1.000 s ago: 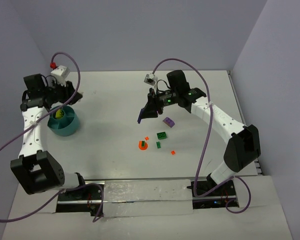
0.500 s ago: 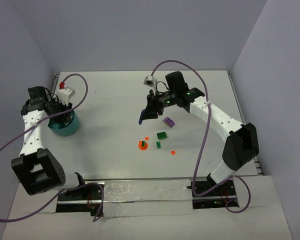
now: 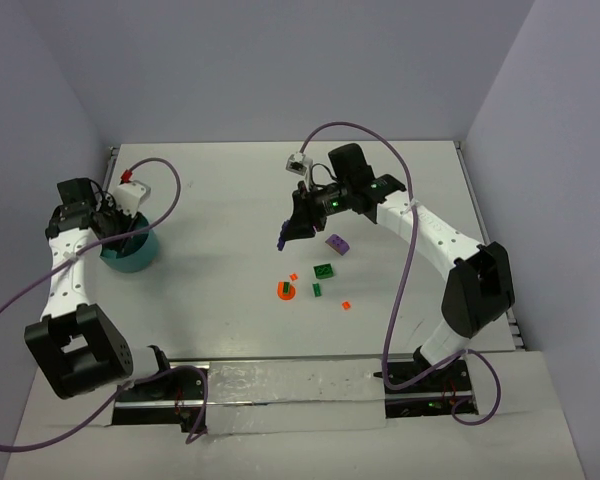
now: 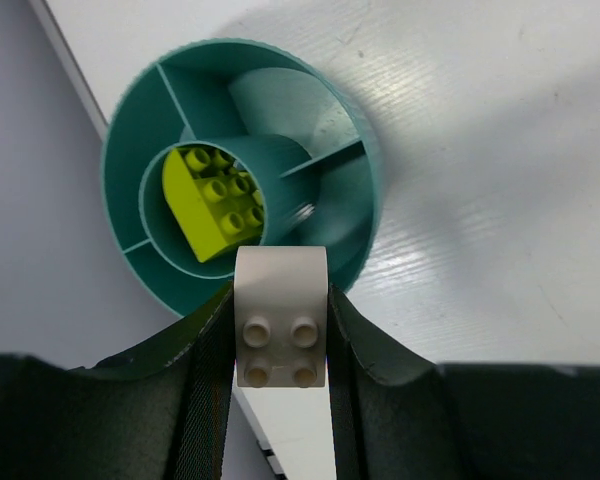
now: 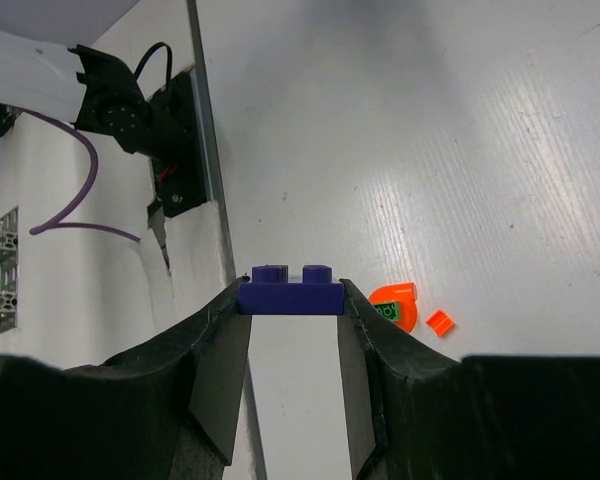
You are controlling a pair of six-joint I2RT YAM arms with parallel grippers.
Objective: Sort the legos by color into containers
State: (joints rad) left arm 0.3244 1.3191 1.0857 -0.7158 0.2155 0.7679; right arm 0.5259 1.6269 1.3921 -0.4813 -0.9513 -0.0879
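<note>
Legos are in three places. Loose on the matte white table (image 3: 220, 190), just below the middle of the top view, lie a lilac studded brick (image 3: 336, 243), a dark green brick (image 3: 323, 270), a smaller green bit (image 3: 317, 289), a round orange piece (image 3: 285, 290) and tiny orange chips (image 3: 346, 305).

My left arm is folded up at the left edge of the frame, wrist bent down over the teal bowl (image 3: 140, 262). The left gripper (image 4: 281, 345) is clamped on a glossy white brick (image 4: 281, 320) with four studs facing the lens and one rounded end; it sits over the bowl's near rim. My right arm reaches from lower right toward centre with its wrist tipped down. The right gripper (image 3: 290, 230) hangs above the table, up and left of the loose pile, pinching a dark purple flat plate (image 5: 291, 297) by its ends.

From above, the left wrist covers the bowl's inside. The left wrist camera shows smooth plastic, thin radial dividers around a round middle well, and a lime green brick (image 4: 215, 200) with one curved side lying in that well. The right wrist camera shows a green bit sitting on the orange round.
</note>
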